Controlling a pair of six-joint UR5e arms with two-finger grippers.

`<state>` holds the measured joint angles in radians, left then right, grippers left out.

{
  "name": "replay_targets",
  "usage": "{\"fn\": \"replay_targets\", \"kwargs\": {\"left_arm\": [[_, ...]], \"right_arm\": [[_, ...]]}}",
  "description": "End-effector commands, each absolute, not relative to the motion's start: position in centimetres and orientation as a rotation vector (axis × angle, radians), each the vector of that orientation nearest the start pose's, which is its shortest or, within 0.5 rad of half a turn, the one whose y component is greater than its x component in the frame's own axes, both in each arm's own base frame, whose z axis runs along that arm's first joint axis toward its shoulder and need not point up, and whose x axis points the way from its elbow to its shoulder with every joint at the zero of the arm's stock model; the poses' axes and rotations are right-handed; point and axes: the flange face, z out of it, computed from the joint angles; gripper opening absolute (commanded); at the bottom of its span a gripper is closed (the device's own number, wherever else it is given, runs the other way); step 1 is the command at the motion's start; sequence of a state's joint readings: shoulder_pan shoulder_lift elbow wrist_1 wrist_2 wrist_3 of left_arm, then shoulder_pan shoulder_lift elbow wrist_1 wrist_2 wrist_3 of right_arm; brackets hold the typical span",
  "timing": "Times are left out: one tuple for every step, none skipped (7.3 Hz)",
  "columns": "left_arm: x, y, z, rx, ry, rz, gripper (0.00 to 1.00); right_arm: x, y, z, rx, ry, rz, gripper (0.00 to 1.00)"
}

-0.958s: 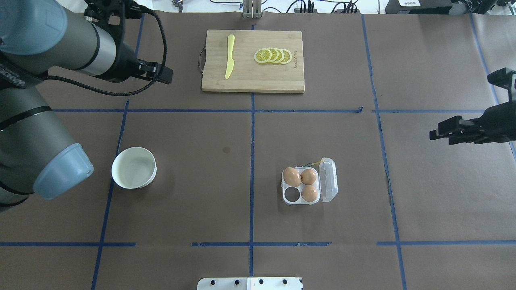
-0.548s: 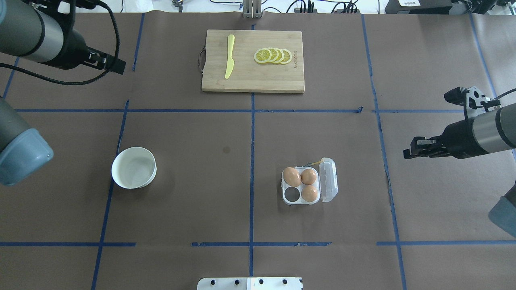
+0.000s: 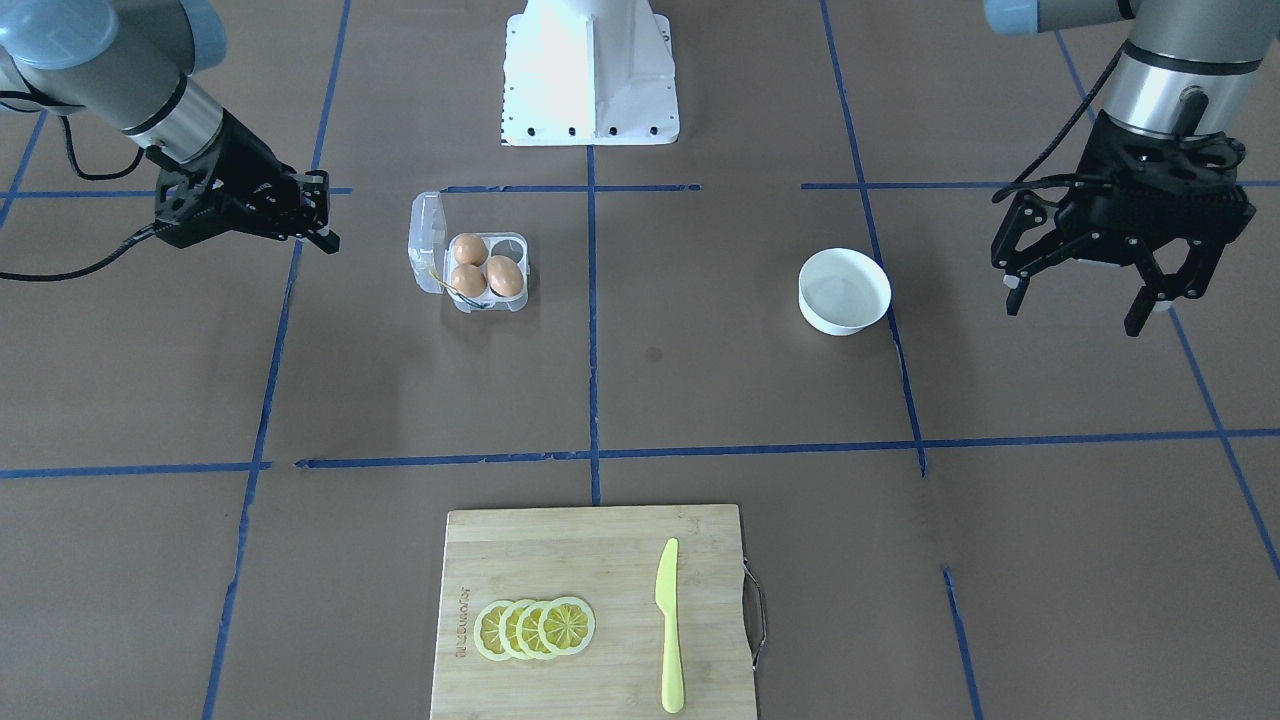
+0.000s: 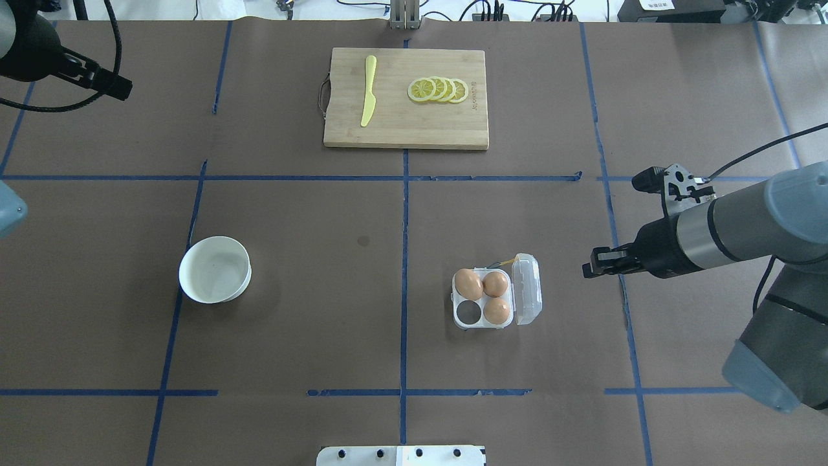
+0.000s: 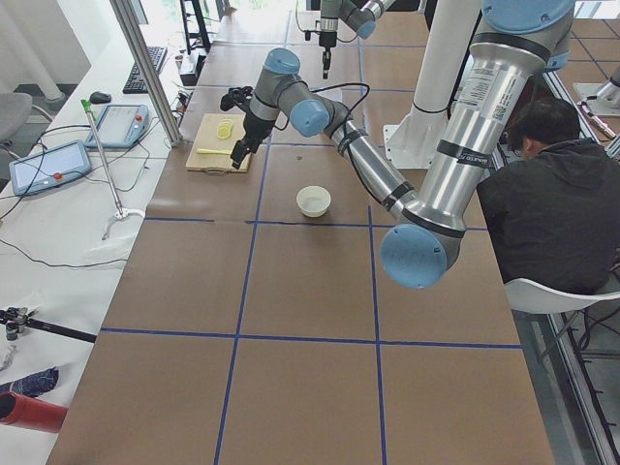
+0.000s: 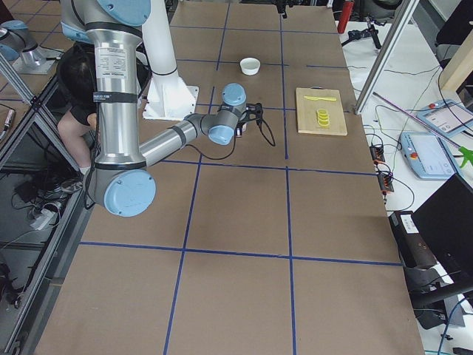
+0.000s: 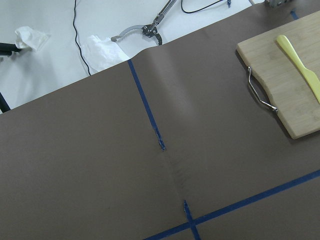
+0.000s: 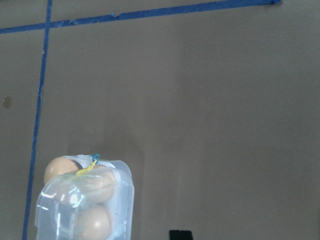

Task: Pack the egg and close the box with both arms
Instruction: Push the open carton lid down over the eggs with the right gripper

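My right hand (image 4: 587,270) near box (image 4: 485,325), on open lid (image 4: 528,288) side, likely placed for closing; grip: cannot tell. Left hand (image 3: 1085,300) spread, empty, well apart. Three eggs (image 4: 468,283) seated; one cup (image 4: 468,312) vacant.

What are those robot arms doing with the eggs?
The right one is likely about to close a clear box of eggs. Three eggs sit in it, one cup is empty, and the lid stands open. Neither arm is holding anything. The right gripper hovers beside the open lid, not touching it. The left gripper, open, hangs far off, past the white bowl, which looks empty. I see no spare egg anywhere.
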<state>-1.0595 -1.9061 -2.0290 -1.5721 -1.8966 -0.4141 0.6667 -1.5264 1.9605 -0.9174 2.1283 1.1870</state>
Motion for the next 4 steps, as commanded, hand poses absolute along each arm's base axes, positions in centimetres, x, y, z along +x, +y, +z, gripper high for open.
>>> {"fn": "replay_targets", "kwargs": {"left_arm": [[18.0, -53.3, 28.7, 0.561, 0.618, 0.237, 0.99], [18.0, -53.3, 28.8, 0.559, 0.616, 0.238, 0.99], [18.1, -53.5, 29.2, 0.55, 0.614, 0.237, 0.99], [18.2, -53.6, 29.3, 0.549, 0.613, 0.24, 0.99]], "right_arm": [[-38.6, -37.2, 35.1, 0.107, -1.185, -0.093, 0.0], [-40.6, -37.3, 33.5, 0.113, -1.203, -0.112, 0.0], [-42.9, -37.5, 29.8, 0.11, -1.205, -0.123, 0.0], [-45.5, -37.1, 26.1, 0.105, -1.202, -0.114, 0.0]]}}
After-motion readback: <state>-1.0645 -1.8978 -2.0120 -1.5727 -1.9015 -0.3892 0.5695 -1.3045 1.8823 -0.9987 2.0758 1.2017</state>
